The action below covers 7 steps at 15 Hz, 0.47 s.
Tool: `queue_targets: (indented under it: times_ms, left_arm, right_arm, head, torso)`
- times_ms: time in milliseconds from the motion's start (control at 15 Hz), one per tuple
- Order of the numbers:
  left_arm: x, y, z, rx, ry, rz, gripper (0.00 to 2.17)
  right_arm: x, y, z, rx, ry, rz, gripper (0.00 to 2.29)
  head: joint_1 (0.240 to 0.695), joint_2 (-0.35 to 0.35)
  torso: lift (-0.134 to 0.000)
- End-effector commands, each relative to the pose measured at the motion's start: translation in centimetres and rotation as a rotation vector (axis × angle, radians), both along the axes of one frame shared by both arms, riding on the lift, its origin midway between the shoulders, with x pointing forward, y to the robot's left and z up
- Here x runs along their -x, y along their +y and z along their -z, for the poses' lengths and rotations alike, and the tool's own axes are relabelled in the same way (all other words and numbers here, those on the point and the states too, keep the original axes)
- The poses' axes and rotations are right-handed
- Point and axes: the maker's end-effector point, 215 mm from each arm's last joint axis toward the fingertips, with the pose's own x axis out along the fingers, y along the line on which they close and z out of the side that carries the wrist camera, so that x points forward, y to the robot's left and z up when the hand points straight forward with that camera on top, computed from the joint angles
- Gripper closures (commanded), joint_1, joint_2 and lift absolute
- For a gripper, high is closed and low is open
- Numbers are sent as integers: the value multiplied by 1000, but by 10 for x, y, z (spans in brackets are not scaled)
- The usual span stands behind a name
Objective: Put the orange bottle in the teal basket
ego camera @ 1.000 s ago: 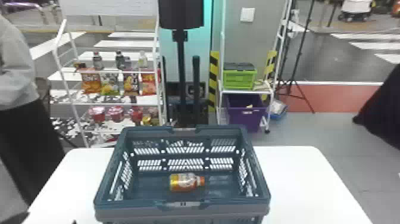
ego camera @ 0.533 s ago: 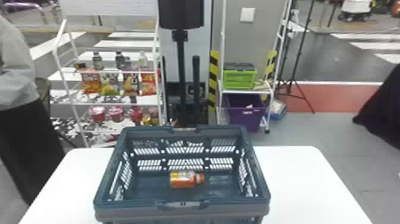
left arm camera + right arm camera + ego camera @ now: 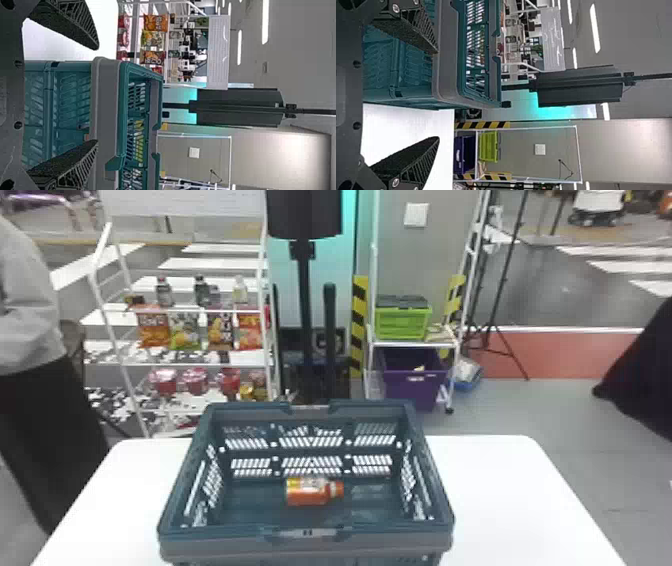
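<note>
Flat, sideways, the orange bottle (image 3: 306, 492), cap (image 3: 336, 489) rightward.

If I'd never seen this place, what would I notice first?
Probably the big teal basket on the white table, with the orange bottle lying on its side inside. After that, maybe the bright green crate on the rack behind, with a purple bin below it.

And here's the left hand (image 3: 98, 94): black tapering fingers (image 3: 65, 19) with latticed sides, a dark grey plate (image 3: 12, 99) with round holes (image 3: 18, 63); the right hand (image 3: 438, 94) matches, light screw heads (image 3: 395, 182) showing.
</note>
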Motion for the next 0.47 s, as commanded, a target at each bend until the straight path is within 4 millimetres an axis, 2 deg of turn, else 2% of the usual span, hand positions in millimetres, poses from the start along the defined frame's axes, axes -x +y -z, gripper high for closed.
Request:
queue_targets:
  times_ms: [0, 400]
  left_arm:
    - [-3, 4, -1, 7, -5, -10, 46]
    - [-11, 5, 5, 22, -5, -14, 46]
  right_arm:
    - [1, 0, 0, 1, 0, 1, 113]
    - [2, 2, -3, 4, -1, -3, 117]
  head:
    - [499, 0]
    - [499, 0]
  torso:
    - [0]
    - [0]
